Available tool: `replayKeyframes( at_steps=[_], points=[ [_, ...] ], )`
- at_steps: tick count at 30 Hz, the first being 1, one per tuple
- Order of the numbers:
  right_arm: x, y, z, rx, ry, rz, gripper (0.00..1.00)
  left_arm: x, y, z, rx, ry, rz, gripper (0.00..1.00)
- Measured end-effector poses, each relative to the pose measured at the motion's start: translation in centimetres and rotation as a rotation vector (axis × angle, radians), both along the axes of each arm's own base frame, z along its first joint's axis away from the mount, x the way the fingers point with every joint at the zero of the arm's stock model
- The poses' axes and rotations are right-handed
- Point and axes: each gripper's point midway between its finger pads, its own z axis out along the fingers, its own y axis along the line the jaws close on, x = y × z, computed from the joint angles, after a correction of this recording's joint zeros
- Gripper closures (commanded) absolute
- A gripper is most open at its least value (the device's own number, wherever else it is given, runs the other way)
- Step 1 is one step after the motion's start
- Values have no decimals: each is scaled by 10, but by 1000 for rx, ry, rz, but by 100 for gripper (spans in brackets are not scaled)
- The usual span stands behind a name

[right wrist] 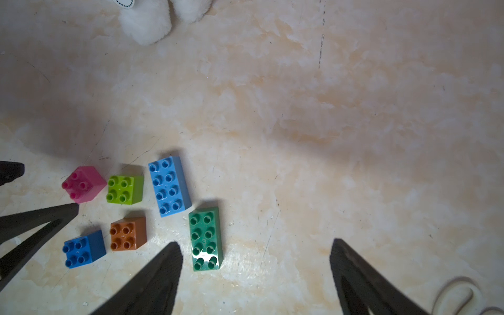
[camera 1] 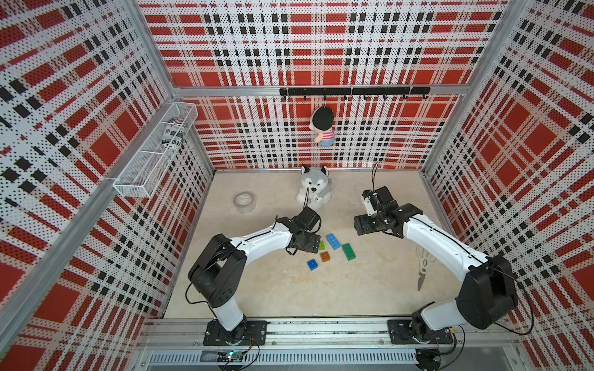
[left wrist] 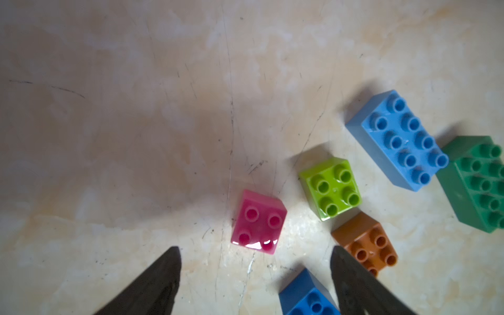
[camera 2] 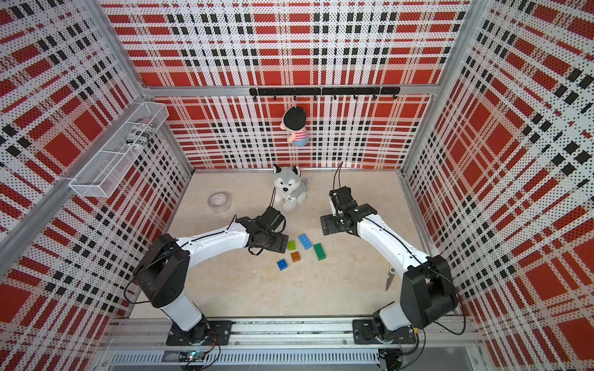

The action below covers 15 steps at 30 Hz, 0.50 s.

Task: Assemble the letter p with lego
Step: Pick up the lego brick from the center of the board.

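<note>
Six lego bricks lie loose and apart on the table, studs up; no letter p is in view. In the left wrist view they are pink [left wrist: 259, 222], lime [left wrist: 330, 188], orange [left wrist: 365, 244], dark blue [left wrist: 308, 294], light blue [left wrist: 396, 140] and dark green [left wrist: 477, 182]. My left gripper [left wrist: 255, 249] hangs open just above the table, the pink brick just ahead of its tips. My right gripper [right wrist: 255, 242] is open over bare table, with the dark green brick [right wrist: 206, 238] next to one finger. In a top view the left gripper [camera 1: 307, 245] covers the pink brick.
A clear tape roll [camera 1: 244, 201] and a husky plush [camera 1: 313, 189] sit at the back of the table. Scissors [camera 1: 424, 266] lie under the right arm. A wire basket [camera 1: 154, 151] hangs on the left wall and a doll [camera 1: 323, 127] on the back wall.
</note>
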Motion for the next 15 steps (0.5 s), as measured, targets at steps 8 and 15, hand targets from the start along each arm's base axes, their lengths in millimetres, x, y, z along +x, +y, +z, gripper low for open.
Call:
replayKeyframes(
  at_steps=[8,15],
  points=[
    [0,1,-2,-9,6,14,14,-8,3,-25,71,56,-56,22],
    [0,1,-3,-12,7,20,14,-3,3,-24,97,35,-69,31]
  ],
)
